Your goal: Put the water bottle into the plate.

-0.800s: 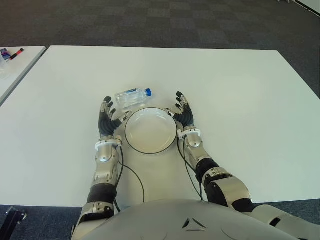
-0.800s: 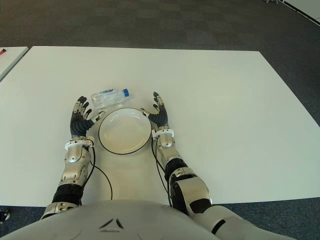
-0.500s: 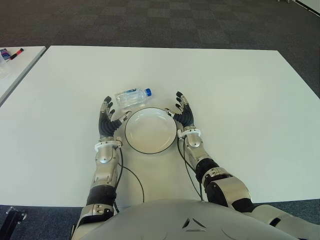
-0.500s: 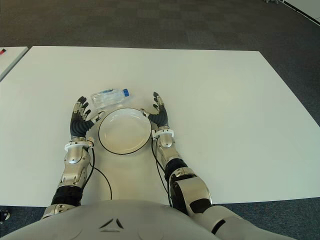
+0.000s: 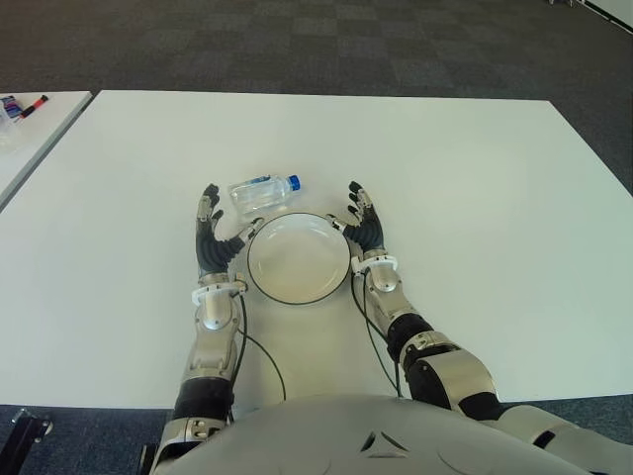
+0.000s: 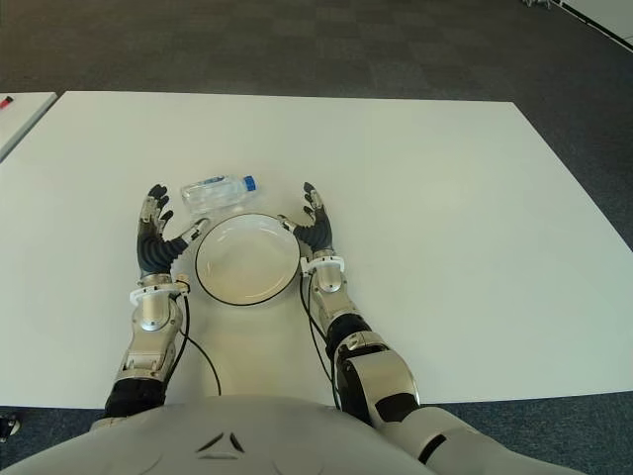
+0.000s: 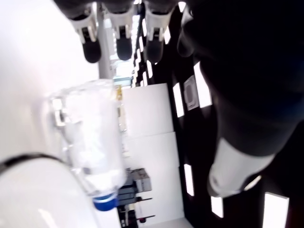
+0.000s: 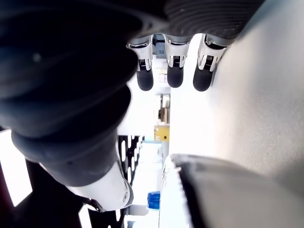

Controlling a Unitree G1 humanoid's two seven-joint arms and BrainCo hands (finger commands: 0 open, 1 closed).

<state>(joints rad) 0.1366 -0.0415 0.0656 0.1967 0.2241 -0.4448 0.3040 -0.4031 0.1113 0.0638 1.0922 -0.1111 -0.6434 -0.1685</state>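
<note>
The left hand, fingers spread and empty, sits just short of the clear plastic blue-capped water bottle, seemingly poised to grasp it for the round white dark-rimmed plate beside it.

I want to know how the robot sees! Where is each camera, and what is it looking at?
Left eye view: on the head, looking down at the table, plate, water bottle, both arms.
Right eye view: beside it; same scene.
Left wrist view: on the left wrist, looking past the open left robot hand at the bottle.
Right wrist view: on the right wrist, looking past the open right robot hand at the plate rim.
</note>
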